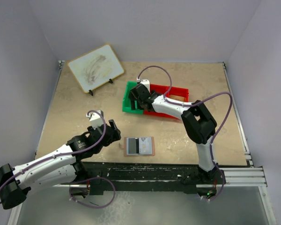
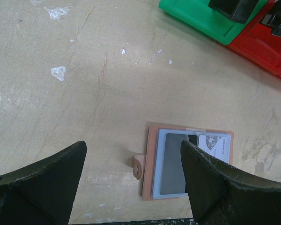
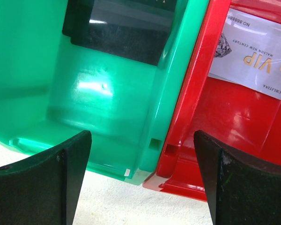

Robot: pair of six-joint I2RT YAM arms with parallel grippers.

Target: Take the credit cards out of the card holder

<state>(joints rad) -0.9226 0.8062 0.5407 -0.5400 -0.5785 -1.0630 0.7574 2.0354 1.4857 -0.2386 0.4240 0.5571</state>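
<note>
The tan-pink card holder point(image 1: 139, 146) lies open and flat near the table's front edge, its snap tab point(image 2: 138, 166) pointing left. On its pale blue panels sit a grey card point(image 2: 174, 164) and a white printed card point(image 2: 215, 144). My left gripper point(image 1: 115, 132) hovers just left of the card holder point(image 2: 152, 154), open and holding nothing; in the left wrist view the gripper point(image 2: 132, 146) has its right finger over part of the cards. My right gripper point(image 1: 135, 96) is open above the bins, and the right wrist view shows it point(image 3: 143, 137) straddling their shared wall.
A green bin point(image 1: 126, 107) holds a black card point(image 3: 117, 28); the red bin point(image 1: 179, 89) beside it holds a white VIP card point(image 3: 255, 51). A small whiteboard point(image 1: 95, 68) stands on feet at the back left. White walls close in the table on three sides.
</note>
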